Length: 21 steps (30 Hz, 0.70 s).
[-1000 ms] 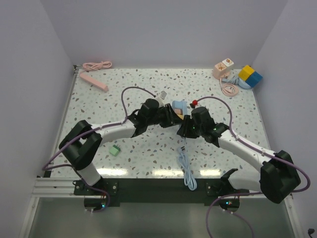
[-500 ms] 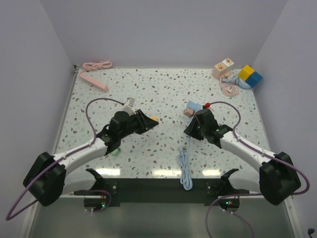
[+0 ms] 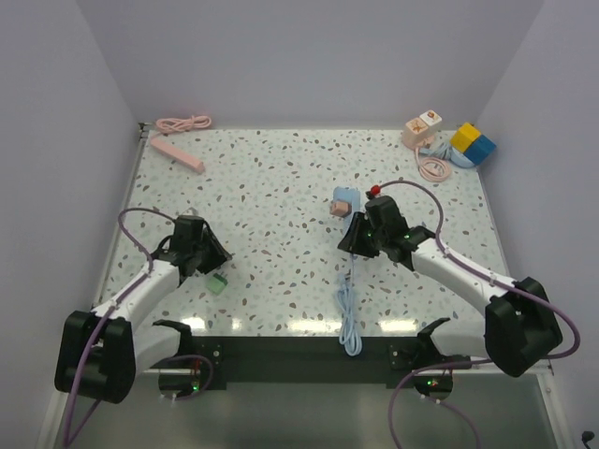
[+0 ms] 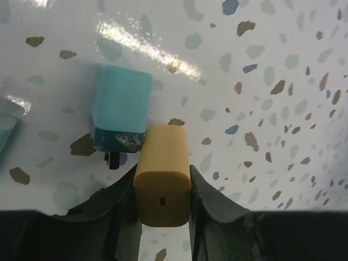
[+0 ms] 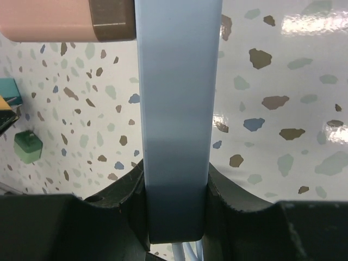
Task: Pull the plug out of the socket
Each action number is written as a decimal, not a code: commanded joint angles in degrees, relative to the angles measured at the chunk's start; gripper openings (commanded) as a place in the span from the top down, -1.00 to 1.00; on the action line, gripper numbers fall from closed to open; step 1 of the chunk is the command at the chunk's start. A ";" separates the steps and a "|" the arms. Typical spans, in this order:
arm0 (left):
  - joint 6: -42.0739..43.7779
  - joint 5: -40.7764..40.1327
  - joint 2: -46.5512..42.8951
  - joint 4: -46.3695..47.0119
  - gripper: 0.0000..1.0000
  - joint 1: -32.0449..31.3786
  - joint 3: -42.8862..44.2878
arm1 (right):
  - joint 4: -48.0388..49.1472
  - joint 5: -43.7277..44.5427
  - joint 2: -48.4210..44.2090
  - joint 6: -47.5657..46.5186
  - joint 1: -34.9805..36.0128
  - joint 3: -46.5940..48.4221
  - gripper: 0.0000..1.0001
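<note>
The left arm has swung out from the middle to the near left, its left claw (image 3: 206,254) clamped on the tan plug (image 4: 162,174), which is now well apart from the socket, so the pull looks done. The right claw (image 5: 175,166) stays clenched on the pale-blue socket strip (image 5: 176,92). Count: two arms, one held strip, four plugs — the tan one gripped, a teal plug (image 4: 120,111) just beyond the left claw's tips, a green plug beside that claw, a pink plug (image 5: 60,20) on the strip beyond the right claw.
</note>
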 commanded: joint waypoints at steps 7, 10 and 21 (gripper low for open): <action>3.78 -4.78 -1.29 -9.22 -0.53 0.90 6.37 | 0.96 -10.13 5.09 -10.09 2.21 8.19 1.00; 4.31 2.07 -4.37 -5.27 -1.00 0.73 7.51 | 0.69 -11.01 6.15 -11.15 3.44 8.98 1.00; -3.67 14.92 4.66 19.77 -1.00 -15.35 12.79 | 3.06 -11.27 9.31 -9.13 9.25 9.33 1.00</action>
